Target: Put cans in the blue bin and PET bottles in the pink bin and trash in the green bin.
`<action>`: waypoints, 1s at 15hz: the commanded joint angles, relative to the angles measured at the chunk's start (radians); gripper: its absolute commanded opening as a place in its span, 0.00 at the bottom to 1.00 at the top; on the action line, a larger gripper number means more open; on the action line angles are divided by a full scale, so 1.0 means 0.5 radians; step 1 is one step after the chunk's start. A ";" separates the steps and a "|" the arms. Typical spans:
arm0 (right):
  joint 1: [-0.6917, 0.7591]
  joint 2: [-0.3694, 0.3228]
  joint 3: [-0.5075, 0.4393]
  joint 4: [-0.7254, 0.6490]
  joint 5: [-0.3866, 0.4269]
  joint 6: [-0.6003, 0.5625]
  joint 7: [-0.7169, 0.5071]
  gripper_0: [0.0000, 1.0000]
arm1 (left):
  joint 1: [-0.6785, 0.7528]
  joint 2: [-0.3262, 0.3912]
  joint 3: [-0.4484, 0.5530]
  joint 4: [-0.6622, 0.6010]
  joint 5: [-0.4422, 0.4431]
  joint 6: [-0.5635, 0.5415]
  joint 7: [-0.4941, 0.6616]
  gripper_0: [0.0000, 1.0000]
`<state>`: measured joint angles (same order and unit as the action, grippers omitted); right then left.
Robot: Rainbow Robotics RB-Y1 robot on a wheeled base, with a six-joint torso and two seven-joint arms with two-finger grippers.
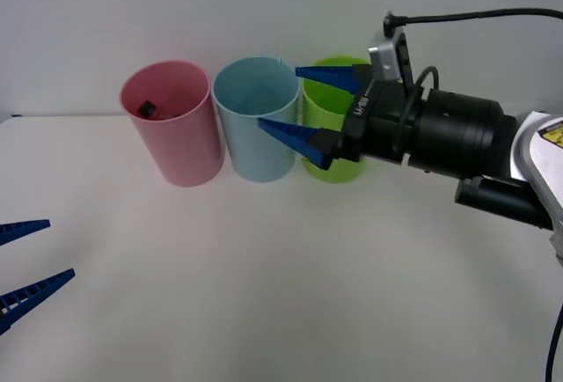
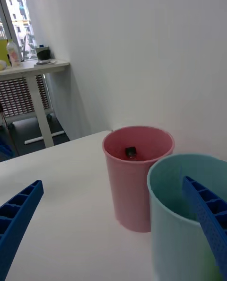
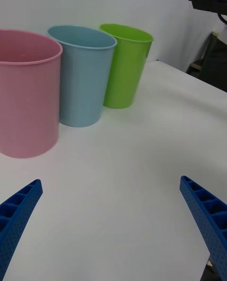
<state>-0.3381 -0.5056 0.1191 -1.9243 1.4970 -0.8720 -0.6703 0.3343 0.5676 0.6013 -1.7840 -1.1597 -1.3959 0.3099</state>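
Left gripper (image 1: 26, 268): nearest the camera at the table's near left edge; fingers (image 3: 19, 210) spread wide, nothing between them, well apart from the bins.
Open room: white table (image 1: 264, 294) bare across the whole front and middle; the left fingers have free surface ahead up to the bins.
Bins: three upright in a row at the far side of the table, mouths up, each just beside the next; pink bin (image 1: 173, 127) on the left, blue bin (image 1: 257, 118) in the middle, green bin (image 1: 334, 127) on the right.
Bottle: small dark cap (image 2: 131, 152) visible inside the pink bin, below its rim; which way the bottle's long axis lies cannot be told.
Right gripper (image 1: 308, 105): raised, reaching in from the right in front of the green bin; fingers (image 1: 295, 135) released and empty, their tips over the blue bin's right rim.
Surroundings: plain wall close behind the bins; in the right wrist view, a side desk (image 2: 33, 68) with small items stands off in the room.
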 commanded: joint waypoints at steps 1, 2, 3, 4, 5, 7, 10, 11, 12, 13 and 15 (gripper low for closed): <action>0.320 0.143 -0.312 -0.137 0.019 -0.321 0.156 1.00 | 0.000 0.000 0.000 0.000 0.000 0.000 0.000 1.00; 0.406 0.174 -0.382 -0.140 0.000 -0.388 0.218 1.00 | 0.000 0.000 0.000 0.000 0.000 0.000 0.000 1.00; 0.495 0.192 -0.438 -0.140 -0.033 -0.444 0.304 1.00 | 0.000 0.000 0.000 0.000 0.000 0.000 0.000 1.00; 0.575 0.192 -0.487 -0.140 -0.064 -0.465 0.386 1.00 | 0.000 0.000 0.000 0.000 0.000 0.000 0.000 1.00; 0.645 0.192 -0.533 -0.140 -0.095 -0.502 0.451 1.00 | 0.000 0.000 0.000 0.000 0.000 0.000 0.000 1.00; 0.768 0.192 -0.631 -0.140 -0.150 -0.588 0.549 1.00 | 0.000 0.000 0.000 0.000 0.000 0.000 0.000 1.00; 0.915 0.192 -0.778 -0.140 -0.171 -0.729 0.595 1.00 | 0.000 0.000 0.000 0.000 0.000 0.000 0.000 1.00; 0.952 0.192 -0.818 -0.140 -0.171 -0.763 0.613 1.00 | 0.000 0.000 0.000 0.000 0.000 0.000 0.000 1.00; 0.971 0.192 -0.843 -0.140 -0.171 -0.790 0.626 1.00 | 0.000 0.000 0.000 0.000 0.000 0.000 0.000 1.00; 0.989 0.192 -0.870 -0.140 -0.162 -0.845 0.641 1.00 | 0.000 0.000 0.000 0.000 0.000 0.000 0.000 1.00; 1.004 0.192 -0.916 -0.140 -0.116 -0.919 0.659 1.00 | 0.000 0.000 0.000 0.000 0.000 0.000 0.000 1.00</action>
<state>0.1632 -0.4096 -0.3318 -1.9945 1.4287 -1.3196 -0.3441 0.3344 0.5676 0.6013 -1.7840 -1.1597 -1.3959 0.3098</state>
